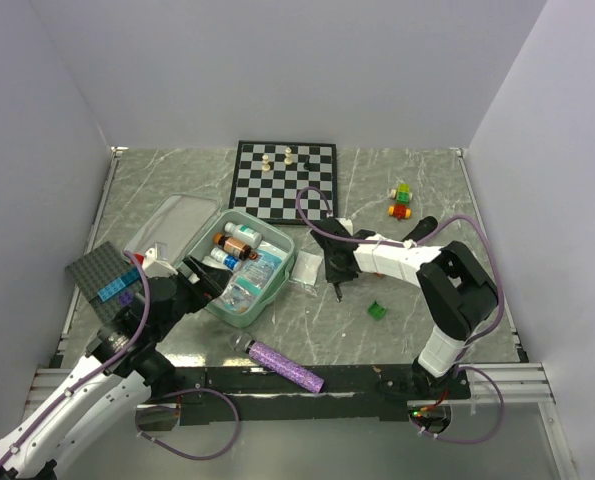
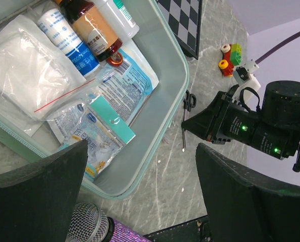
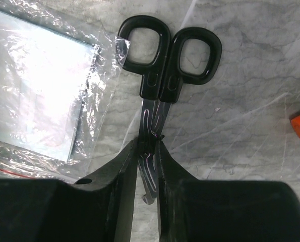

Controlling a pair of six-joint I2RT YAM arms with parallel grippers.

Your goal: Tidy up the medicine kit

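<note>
right wrist: jaws pinch scissors (image 3: 155,108) (blades closed).

The scissors (image 3: 157,101) have glossy black plastic handles and bright, smooth metal blades. Left of them, a clear plastic bag (image 3: 39,91) is crinkled and shiny. The table (image 3: 250,126) looks like smooth grey marble. The right gripper (image 3: 148,151) is matt black. The medicine kit (image 2: 185,83) has a smooth mint-green rim; the near microphone (image 2: 86,227), a metal mesh head and purple glitter body.
</note>
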